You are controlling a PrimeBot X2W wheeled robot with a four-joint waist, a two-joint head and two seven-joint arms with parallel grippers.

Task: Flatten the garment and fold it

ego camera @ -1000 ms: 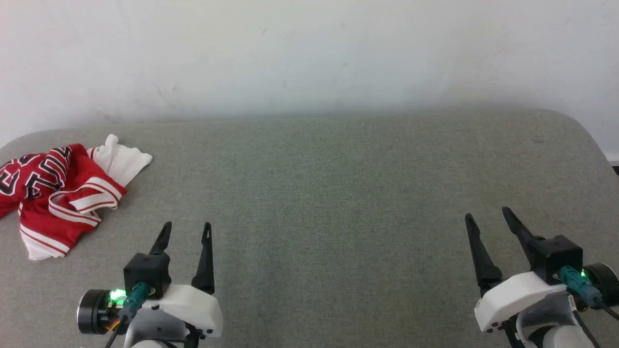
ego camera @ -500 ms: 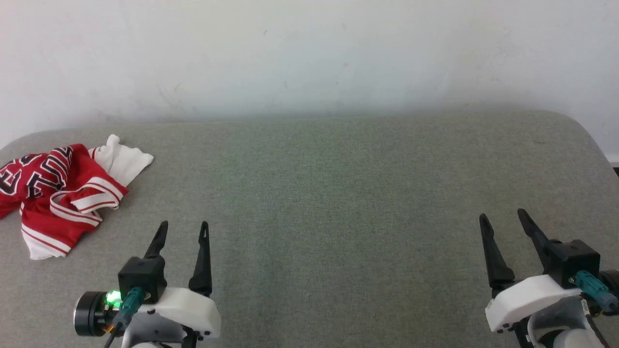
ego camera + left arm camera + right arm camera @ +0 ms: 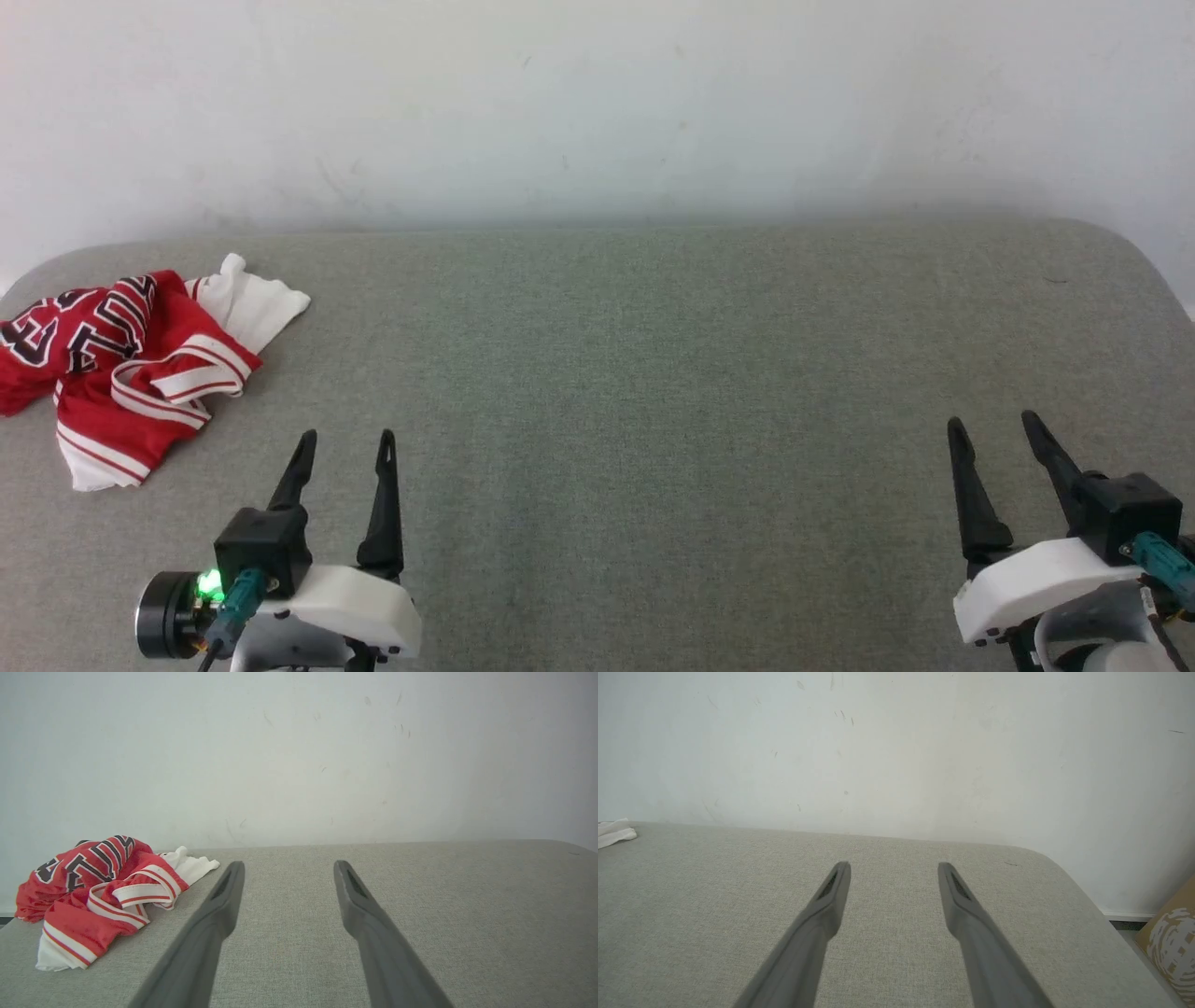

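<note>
My left gripper has two long, dark, tapering fingers, each with a narrow slot near its tip. Behind them sits a white shell with small dark screws along its edge. Beside the shell are a black block, a teal plug, a green light and a dark round cap. My right gripper looks the same, with a grey cable trailing off.

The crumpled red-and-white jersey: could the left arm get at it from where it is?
Probably yes. The open left end effector sits near the crumpled red-and-white jersey, with just grey fabric tabletop between them.
</note>
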